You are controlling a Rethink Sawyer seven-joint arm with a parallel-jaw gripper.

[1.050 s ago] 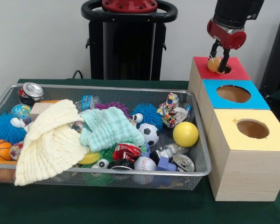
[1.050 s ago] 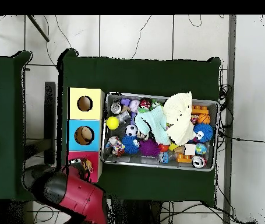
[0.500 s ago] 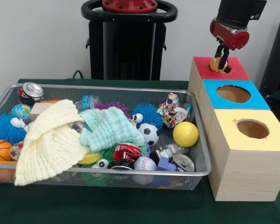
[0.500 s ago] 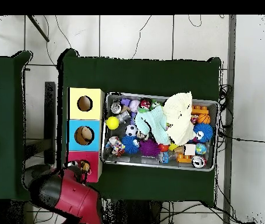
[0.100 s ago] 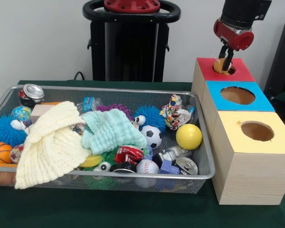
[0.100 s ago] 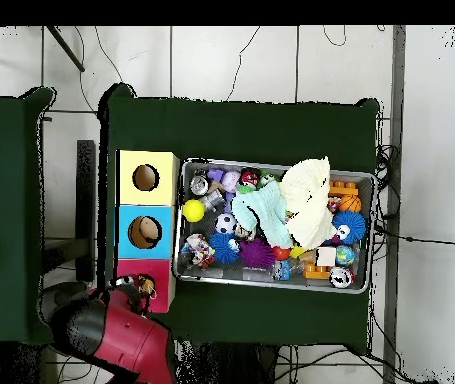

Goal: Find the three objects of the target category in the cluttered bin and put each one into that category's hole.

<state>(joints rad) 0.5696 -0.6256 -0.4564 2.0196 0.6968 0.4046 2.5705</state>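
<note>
My gripper (image 5: 226,61) hangs over the hole of the red-topped box (image 5: 242,72) at the far right. It is shut on a small orange ball (image 5: 220,67) that sits low in the hole's mouth. In the overhead view the red arm (image 6: 111,335) reaches up to the red box (image 6: 131,272), and the gripper (image 6: 143,286) covers its hole. The wire bin (image 5: 133,175) holds a yellow ball (image 5: 188,136), a soccer ball (image 5: 153,135), a baseball (image 5: 147,166) and a small basketball (image 5: 0,152) among the clutter.
A blue-topped box (image 5: 261,102) and a yellow-topped box (image 5: 278,142) stand in a row in front of the red one, each with an open hole. Two cloths (image 5: 52,142) cover much of the bin. Crushed cans, spiky toys and blocks lie around them.
The gripper has shifted slightly right over the red box's hole, and the orange ball has moved with it. Nothing in the bin has moved.
</note>
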